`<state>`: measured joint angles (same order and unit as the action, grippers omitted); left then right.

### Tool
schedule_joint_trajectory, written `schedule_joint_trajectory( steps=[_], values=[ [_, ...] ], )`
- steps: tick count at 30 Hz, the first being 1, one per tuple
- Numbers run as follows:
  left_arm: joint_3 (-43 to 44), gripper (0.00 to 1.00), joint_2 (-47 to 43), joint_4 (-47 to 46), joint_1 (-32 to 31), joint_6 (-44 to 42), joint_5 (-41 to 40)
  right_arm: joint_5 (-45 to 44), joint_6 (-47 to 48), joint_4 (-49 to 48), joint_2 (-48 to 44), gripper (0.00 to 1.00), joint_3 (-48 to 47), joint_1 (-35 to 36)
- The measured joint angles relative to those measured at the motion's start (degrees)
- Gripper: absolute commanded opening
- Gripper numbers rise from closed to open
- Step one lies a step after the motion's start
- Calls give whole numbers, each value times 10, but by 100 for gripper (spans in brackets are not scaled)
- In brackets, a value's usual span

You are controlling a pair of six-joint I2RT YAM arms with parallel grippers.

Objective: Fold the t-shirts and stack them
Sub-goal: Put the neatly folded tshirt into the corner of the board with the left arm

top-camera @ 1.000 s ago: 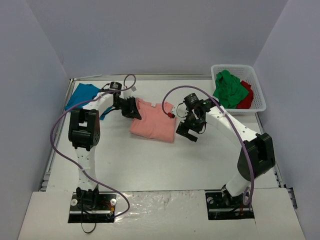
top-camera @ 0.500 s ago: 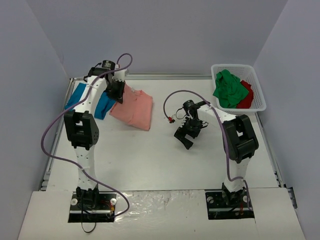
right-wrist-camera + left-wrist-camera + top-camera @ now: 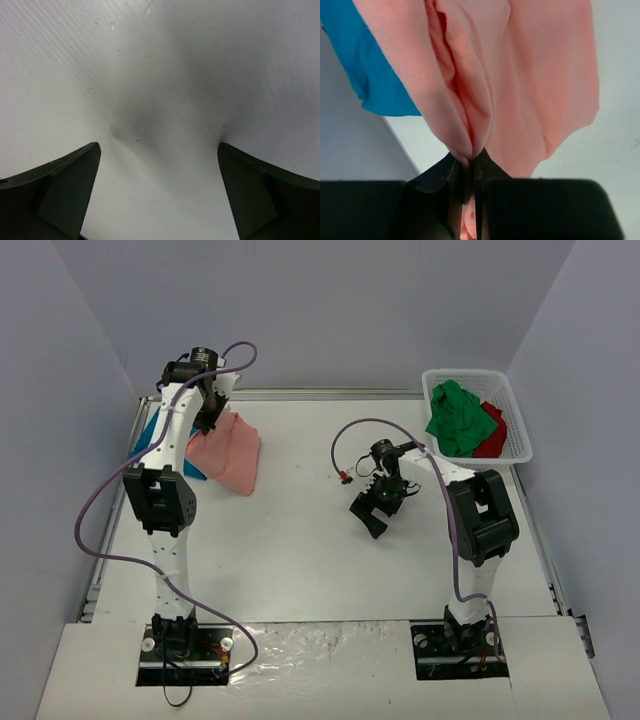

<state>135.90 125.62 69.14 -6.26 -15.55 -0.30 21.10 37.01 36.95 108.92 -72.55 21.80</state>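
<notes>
The table [image 3: 300, 550] centre lies open; basket [image 3: 517, 454] blocks the far-right corner, hanging pink t-shirt [image 3: 232, 450] the far-left.

T-shirt [image 3: 228, 450] back left, partly over second t-shirt [image 3: 146, 440]; basket [image 3: 466, 373] of t-shirts [image 3: 460, 420] back right.

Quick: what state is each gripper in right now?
Left gripper: shut on the salmon-pink cloth t-shirt, lifted off the table.
Right gripper: open, holding nothing.

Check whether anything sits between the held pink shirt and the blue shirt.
Nothing visible does. The pink shirt hangs from the shut left gripper, right beside the blue shirt.
</notes>
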Motion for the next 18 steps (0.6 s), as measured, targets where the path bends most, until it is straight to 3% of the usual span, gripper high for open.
schedule_joint_trajectory(
  steps=[18],
  values=[
    [62,2,4,14,10,-60,-59,0,3,0,1,100,0,0]
  ],
)
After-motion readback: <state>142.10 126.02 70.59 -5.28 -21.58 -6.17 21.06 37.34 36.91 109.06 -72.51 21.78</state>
